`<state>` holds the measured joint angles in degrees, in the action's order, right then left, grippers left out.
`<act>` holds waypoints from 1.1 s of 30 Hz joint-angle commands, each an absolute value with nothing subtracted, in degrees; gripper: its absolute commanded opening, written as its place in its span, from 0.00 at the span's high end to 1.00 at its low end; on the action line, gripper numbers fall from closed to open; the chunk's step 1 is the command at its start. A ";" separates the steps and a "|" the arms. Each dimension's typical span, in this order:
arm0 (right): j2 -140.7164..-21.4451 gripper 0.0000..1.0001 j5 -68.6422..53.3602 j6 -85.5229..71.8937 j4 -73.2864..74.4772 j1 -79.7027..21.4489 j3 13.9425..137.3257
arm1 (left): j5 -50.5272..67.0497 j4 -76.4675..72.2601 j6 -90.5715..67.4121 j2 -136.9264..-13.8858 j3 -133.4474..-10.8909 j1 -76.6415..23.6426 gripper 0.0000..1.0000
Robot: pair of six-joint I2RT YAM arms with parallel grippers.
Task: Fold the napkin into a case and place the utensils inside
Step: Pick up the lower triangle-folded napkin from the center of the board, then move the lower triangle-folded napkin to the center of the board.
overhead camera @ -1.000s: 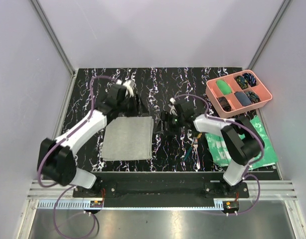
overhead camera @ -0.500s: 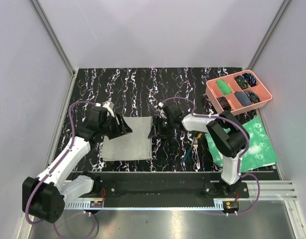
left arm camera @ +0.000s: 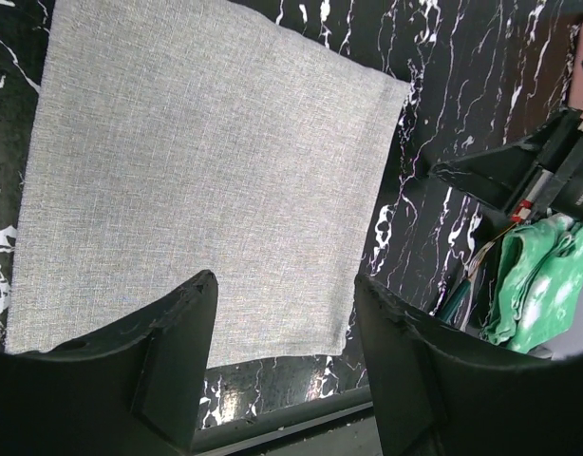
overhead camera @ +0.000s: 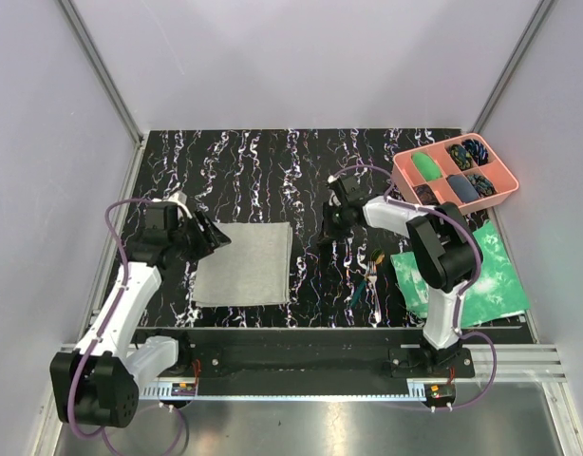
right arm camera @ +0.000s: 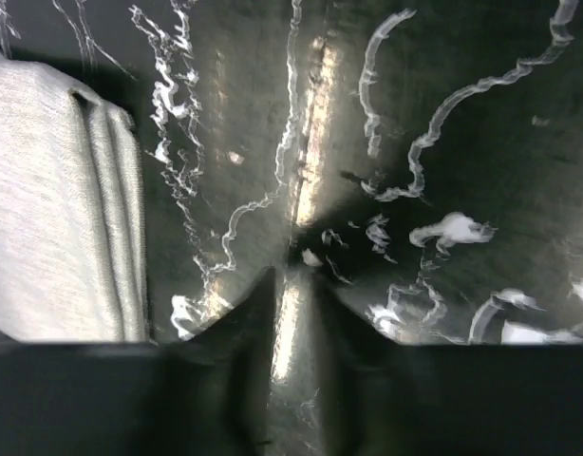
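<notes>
**Both arms pull back from the folded napkin**

Since a second ago the left arm has swung from the far side of the napkin (overhead camera: 244,264) out toward the bench's (overhead camera: 272,161) left edge. The right arm has drawn away from the cloth's right edge toward the middle of the bench.

The left claw (overhead camera: 214,237) hangs just off the napkin's far-left corner. In the left wrist view its two fingers (left arm camera: 178,351) stand wide apart over the grey cloth (left arm camera: 197,171), with nothing between them.

The right claw (overhead camera: 331,220) sits over bare black marbled surface, apart from the cloth. In the right wrist view its fingers (right arm camera: 244,313) are drawn almost together, with only a thin strip of shiny bench showing between them, and they hold nothing. That view also shows the napkin's right edge (right arm camera: 54,190) as stacked layers.

The napkin lies flat as a folded, roughly square pad on the left half of the bench, closer to the near edge than the far one.

The utensils (overhead camera: 372,280) lie in a small cluster on bare bench right of centre, toward the near edge. They are apart from the napkin and just beside the left edge of the green-and-white sheet (overhead camera: 477,275).

A pink tray (overhead camera: 498,190) stands at the far-right corner.
</notes>
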<state>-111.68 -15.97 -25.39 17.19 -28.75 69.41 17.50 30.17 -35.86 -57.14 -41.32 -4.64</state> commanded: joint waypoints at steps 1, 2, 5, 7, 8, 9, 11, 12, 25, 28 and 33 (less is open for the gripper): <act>-106.71 0.59 -14.12 -21.34 25.67 -29.09 70.41 | 21.00 28.30 -34.63 -55.02 -41.93 -3.34 0.37; -106.09 0.50 -17.46 -24.92 22.27 -29.18 68.75 | 22.05 28.30 -34.54 -55.45 -41.75 -3.08 0.37; -104.77 0.40 -26.79 -33.36 13.50 -31.02 64.88 | 23.64 27.60 -34.63 -55.46 -40.70 -2.99 0.38; -104.68 0.32 -28.39 -35.94 10.38 -34.43 63.81 | 24.08 27.16 -35.07 -55.20 -39.91 -2.90 0.38; -105.11 0.31 -28.04 -37.25 8.98 -35.32 63.63 | 24.69 27.07 -35.24 -54.76 -39.73 -2.90 0.38; -105.38 0.30 -27.17 -37.79 8.62 -36.20 63.63 | 24.78 27.07 -35.33 -54.58 -39.64 -2.90 0.38; -106.87 0.30 -27.16 -39.71 5.90 -38.05 63.11 | 25.40 26.98 -35.42 -54.06 -39.46 -2.90 0.38; -107.48 0.30 -27.07 -40.07 5.28 -38.58 63.19 | 25.49 27.07 -35.51 -53.88 -39.55 -2.90 0.38; -112.76 0.78 -20.12 -34.20 8.96 -37.01 64.60 | 26.10 27.86 -35.68 -52.12 -40.25 -2.90 0.39; -112.41 1.00 -21.01 -31.22 11.33 -34.55 65.65 | 26.37 27.95 -35.77 -52.29 -40.34 -2.90 0.39; -110.31 1.00 -16.71 -24.45 19.39 -30.51 68.19 | 26.54 27.95 -35.33 -52.47 -40.69 -2.90 0.39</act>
<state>-111.72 -22.96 -32.51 10.61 -33.63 65.17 24.27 29.89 -35.90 -53.30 -39.35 -3.20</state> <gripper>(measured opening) 0.007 0.613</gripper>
